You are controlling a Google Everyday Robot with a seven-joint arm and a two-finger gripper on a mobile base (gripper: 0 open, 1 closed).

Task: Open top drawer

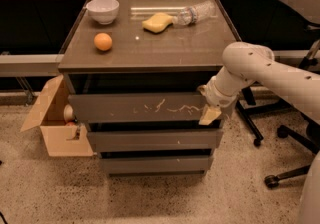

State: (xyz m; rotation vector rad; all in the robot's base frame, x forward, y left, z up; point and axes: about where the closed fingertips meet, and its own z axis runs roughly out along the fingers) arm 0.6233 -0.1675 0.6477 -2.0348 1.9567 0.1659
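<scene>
My gripper (210,113) resting against right end of top drawer (135,108); half open; whether closing, I cannot tell. Drawer sitting just under cabinet top (165,45), scratched front jutting forward of lower drawer fronts (150,140).

We see the top drawer (145,107) matt grey-brown, scratched white, the cabinet top (165,48) glossy, the box (55,135) plain cardboard, the gripper (210,114) at the drawer's right end smooth cream plastic
</scene>
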